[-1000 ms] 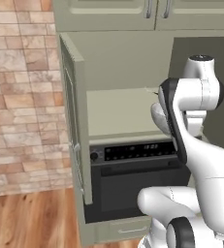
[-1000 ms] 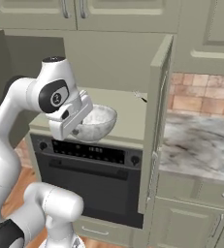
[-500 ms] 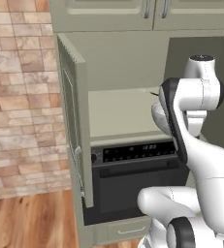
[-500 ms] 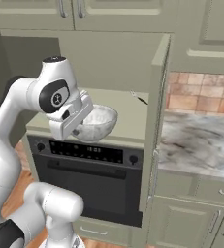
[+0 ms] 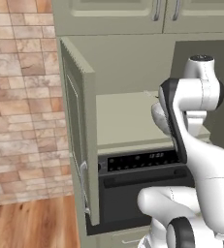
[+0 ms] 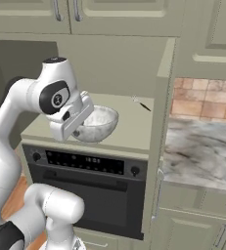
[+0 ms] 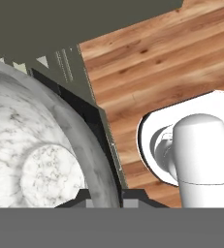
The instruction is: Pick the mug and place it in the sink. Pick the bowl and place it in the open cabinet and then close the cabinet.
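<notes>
1. We see one bowl (image 6: 97,124), marbled grey-white, held upright with its mouth up, in the air at the open cabinet (image 6: 164,102), near the shelf's front edge above the built-in oven (image 6: 87,166).
2. The gripper (image 6: 74,122) pinches the bowl's near rim; in the hand view the rim (image 7: 91,160) runs between the two finger bases.
3. The bowl holds nothing; the cabinet's shelf carries a small dark utensil.
4. Both tall cabinet doors stand open, one door (image 5: 79,145) at the left in the left base view.
5. Wooden floor (image 7: 171,63) lies below.
</notes>
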You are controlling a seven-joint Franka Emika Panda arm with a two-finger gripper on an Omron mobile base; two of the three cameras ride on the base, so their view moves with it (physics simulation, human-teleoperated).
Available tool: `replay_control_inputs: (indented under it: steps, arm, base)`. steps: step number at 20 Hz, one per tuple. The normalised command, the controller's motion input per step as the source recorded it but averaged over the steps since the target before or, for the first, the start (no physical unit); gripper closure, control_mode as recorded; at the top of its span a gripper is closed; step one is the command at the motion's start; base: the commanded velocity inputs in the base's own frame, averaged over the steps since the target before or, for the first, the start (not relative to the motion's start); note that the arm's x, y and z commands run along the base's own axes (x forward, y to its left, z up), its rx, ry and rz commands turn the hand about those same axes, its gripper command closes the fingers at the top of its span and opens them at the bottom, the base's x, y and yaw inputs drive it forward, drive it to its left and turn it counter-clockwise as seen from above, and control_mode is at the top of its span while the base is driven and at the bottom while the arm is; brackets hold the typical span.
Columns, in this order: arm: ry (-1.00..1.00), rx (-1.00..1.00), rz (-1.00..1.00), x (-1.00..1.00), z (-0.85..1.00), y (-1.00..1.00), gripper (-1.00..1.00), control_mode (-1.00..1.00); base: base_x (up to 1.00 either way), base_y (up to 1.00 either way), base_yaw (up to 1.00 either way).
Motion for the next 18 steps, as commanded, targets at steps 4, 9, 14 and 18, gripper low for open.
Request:
replay_control_inputs:
  steps: [4, 9, 14, 18]
  arm:
    - [0.0, 0.0, 0.0, 0.0, 0.0, 0.0, 1.0, 1.0]
    - [0.0, 0.0, 0.0, 0.0, 0.0, 0.0, 1.0, 1.0]
    - [0.0, 0.0, 0.0, 0.0, 0.0, 0.0, 1.0, 1.0]
    - [0.0, 0.0, 0.0, 0.0, 0.0, 0.0, 1.0, 1.0]
  base:
    - [0.03, -0.02, 0.0]
    - [-0.12, 0.0, 0.0]
    - [0.0, 0.0, 0.0]
    - [0.0, 0.0, 0.0]
